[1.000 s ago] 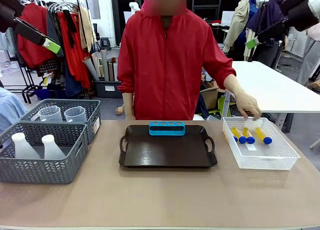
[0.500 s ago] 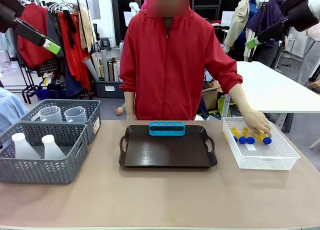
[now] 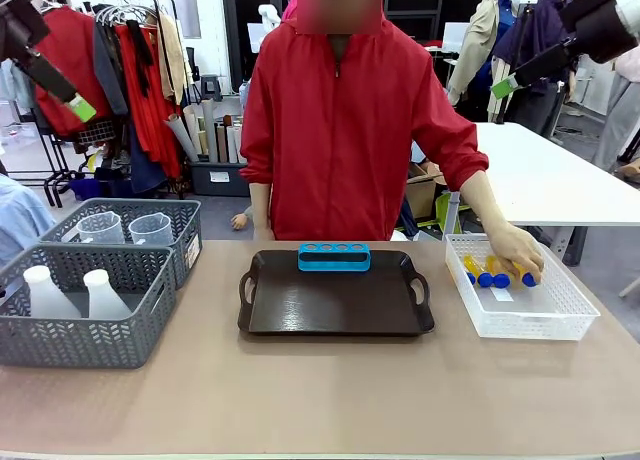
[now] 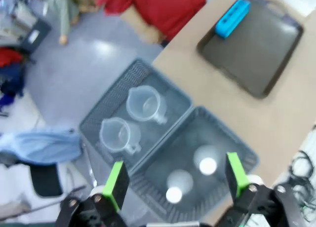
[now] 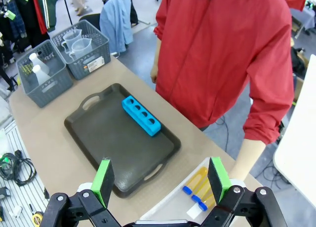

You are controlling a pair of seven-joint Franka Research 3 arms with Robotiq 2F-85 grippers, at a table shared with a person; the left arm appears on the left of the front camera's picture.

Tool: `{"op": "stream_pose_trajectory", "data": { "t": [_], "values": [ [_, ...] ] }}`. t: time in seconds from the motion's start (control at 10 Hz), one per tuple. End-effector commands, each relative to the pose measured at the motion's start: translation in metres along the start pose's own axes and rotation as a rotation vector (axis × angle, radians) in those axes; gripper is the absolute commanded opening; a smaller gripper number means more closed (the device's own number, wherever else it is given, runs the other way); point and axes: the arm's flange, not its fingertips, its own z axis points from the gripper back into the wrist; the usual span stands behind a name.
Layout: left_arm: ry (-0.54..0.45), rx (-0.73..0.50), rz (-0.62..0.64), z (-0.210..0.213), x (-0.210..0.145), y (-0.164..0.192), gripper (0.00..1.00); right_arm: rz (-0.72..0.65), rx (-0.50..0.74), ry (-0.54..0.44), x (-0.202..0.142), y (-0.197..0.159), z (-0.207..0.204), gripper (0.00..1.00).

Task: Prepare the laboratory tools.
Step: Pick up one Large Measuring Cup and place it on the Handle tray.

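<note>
While the left gripper (image 4: 176,180) and right gripper (image 5: 160,179) gape open, the white basket (image 3: 520,328) holds tubes (image 3: 474,267), grey baskets (image 3: 70,340) beakers (image 3: 150,227) and flasks (image 3: 100,292).

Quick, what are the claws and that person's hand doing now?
Left gripper: open, empty.
Right gripper: open, empty.
Person's hand: on the tubes, grip unclear.

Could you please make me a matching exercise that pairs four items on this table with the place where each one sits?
Things:
1. tubes
2. beakers
3. flasks
4. blue rack

Places:
A. dark tray
B. white basket
C. grey basket nearer the robot
D. grey basket nearer the person

Pairs: 1-B, 2-D, 3-C, 4-A
</note>
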Motion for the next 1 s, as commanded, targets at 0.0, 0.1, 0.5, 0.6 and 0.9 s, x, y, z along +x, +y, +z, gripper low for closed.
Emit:
{"op": "stream_pose_trajectory", "data": {
  "t": [0.0,0.1,0.5,0.6,0.9],
  "values": [
    [0.125,0.013,0.037,-0.013,0.002,0.007,1.0,-0.001,0.009,-0.008,0.0,0.0,0.001,1.0],
    [0.164,0.033,0.076,-0.021,-0.005,0.012,1.0,-0.001,0.009,-0.008,0.0,0.0,0.001,1.0],
    [0.18,0.052,0.093,-0.039,-0.014,0.022,1.0,-0.001,0.009,-0.008,0.0,0.0,0.001,1.0],
    [0.18,0.052,0.093,-0.039,-0.014,0.022,1.0,-0.001,0.009,-0.008,0.0,0.0,0.001,1.0],
    [0.244,0.132,0.202,-0.053,-0.013,0.028,1.0,-0.001,0.009,-0.008,0.0,0.0,0.001,1.0]
  ]
}}
